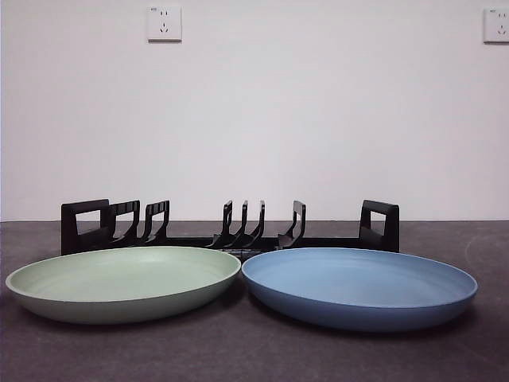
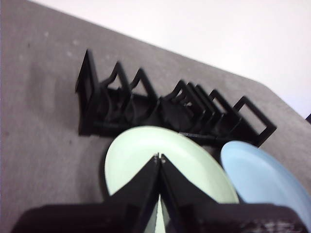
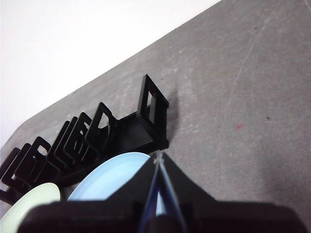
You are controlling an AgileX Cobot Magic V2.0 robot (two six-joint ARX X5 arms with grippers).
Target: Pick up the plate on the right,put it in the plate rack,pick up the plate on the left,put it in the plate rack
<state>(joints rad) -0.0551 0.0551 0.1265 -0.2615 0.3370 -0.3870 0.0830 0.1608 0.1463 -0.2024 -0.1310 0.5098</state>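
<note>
The plate on the left is pale green (image 1: 119, 282) and the plate on the right is blue (image 1: 358, 288). Both lie flat at the table's front, their rims almost touching. Behind them the black plate rack (image 1: 83, 227) stands with nothing in its prongs. Neither arm shows in the front view. In the left wrist view my left gripper (image 2: 159, 156) hovers shut above the green plate (image 2: 136, 150), with the rack (image 2: 121, 104) and blue plate (image 2: 262, 179) beyond. My right gripper (image 3: 158, 158) is shut above the blue plate (image 3: 112, 179), near the rack's end handle (image 3: 153, 109).
The dark grey table (image 1: 254, 358) runs back to a white wall with two sockets (image 1: 164, 23) (image 1: 496, 25). Bare tabletop lies beyond the rack's end (image 3: 243, 97) in the right wrist view.
</note>
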